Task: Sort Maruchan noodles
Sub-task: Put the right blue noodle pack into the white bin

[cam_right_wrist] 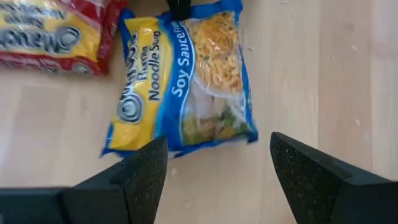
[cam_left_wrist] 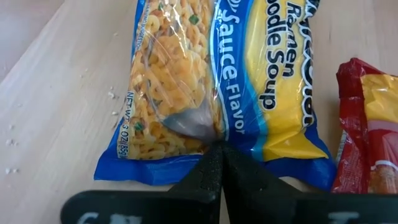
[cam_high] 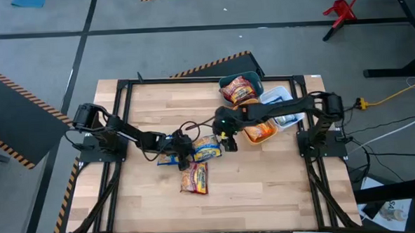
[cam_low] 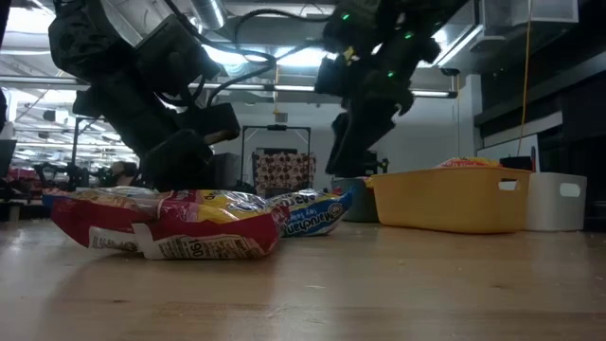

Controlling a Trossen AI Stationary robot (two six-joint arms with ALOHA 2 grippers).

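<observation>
A blue-and-yellow noodle packet (cam_high: 207, 150) lies flat on the wooden table, also seen in the left wrist view (cam_left_wrist: 236, 81) and the right wrist view (cam_right_wrist: 186, 81). A red packet (cam_high: 194, 178) lies flat just nearer the front edge. My left gripper (cam_left_wrist: 217, 155) is shut, with its tips at the blue packet's left end. My right gripper (cam_right_wrist: 217, 168) hangs open above the packet's right end and touches nothing. Another bit of blue wrapper (cam_high: 169, 160) shows beside the left arm. My left gripper's shut fingertips meet the blue-and-yellow packet at its short left end (cam_left_wrist: 214, 134), just inside the sealed edge. They come slanting down from the table's left. The packet lies flat on the table. Whether any film is caught between the tips, I cannot tell.
At the back right stand a yellow bin (cam_high: 259, 133) with an orange packet, a white bin (cam_high: 280, 103), and a teal bin (cam_high: 228, 81) holding red packets. Bare wood lies toward the front and right of the packets.
</observation>
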